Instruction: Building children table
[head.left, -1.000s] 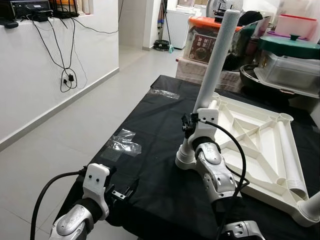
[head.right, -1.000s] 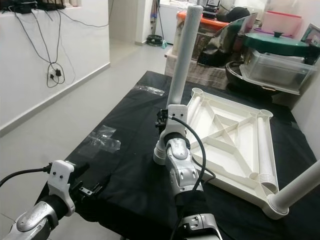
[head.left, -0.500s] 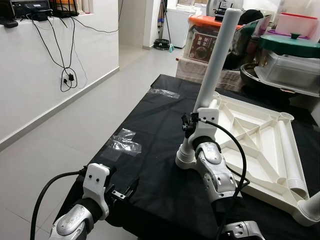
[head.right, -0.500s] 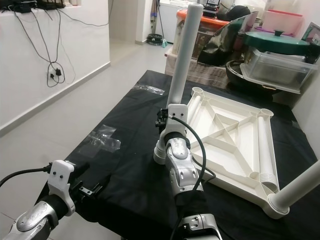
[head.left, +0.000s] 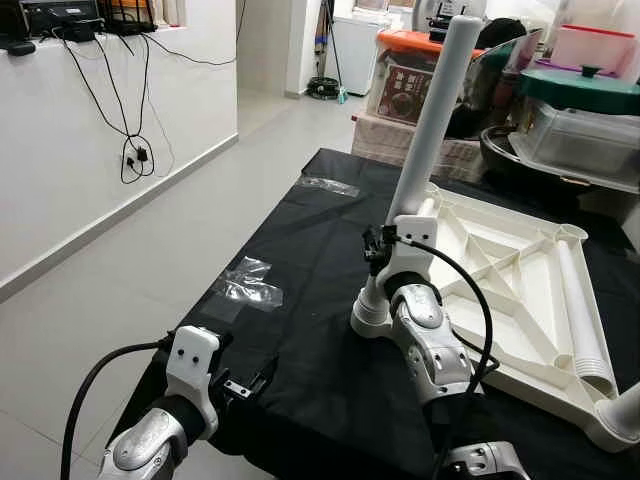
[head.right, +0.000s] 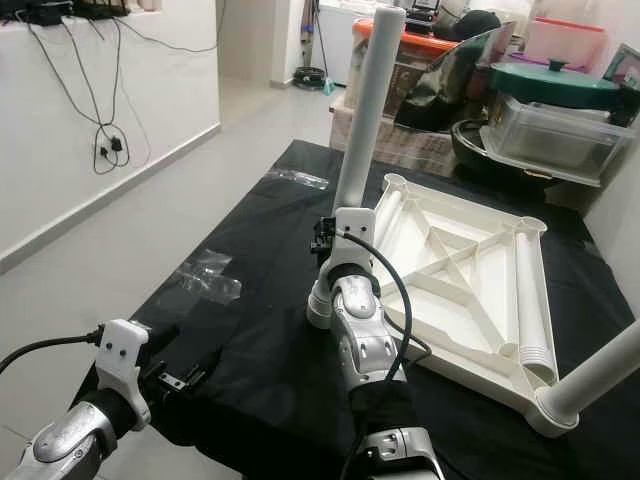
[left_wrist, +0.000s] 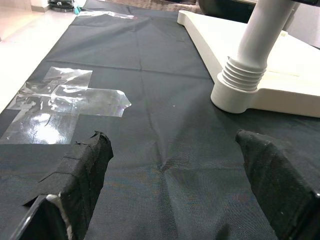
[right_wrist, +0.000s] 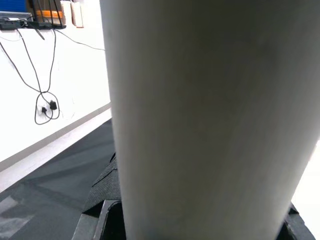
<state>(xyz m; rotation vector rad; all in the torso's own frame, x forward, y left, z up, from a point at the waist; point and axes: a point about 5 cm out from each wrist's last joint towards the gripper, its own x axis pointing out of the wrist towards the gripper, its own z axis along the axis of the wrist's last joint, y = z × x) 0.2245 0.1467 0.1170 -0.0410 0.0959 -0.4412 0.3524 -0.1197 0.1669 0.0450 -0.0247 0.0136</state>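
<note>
Nothing has shifted since the earlier frames: arms and parts sit as before. Right gripper (right_wrist: 200, 220) stays clamped around the tall white plastic table leg (head.left: 432, 110), low on the tube, fingers either side. That leg stands tilted in the near-left corner socket of the upturned white plastic tabletop (head.left: 510, 290), which lies on the black cloth-covered table (head.left: 300, 250). Left gripper (left_wrist: 175, 180) hovers over the cloth at the near edge, fingers wide apart, gripping nothing, near the clear tape patch (left_wrist: 65, 100). Another white leg (head.right: 595, 375) rises from the near-right corner.
</note>
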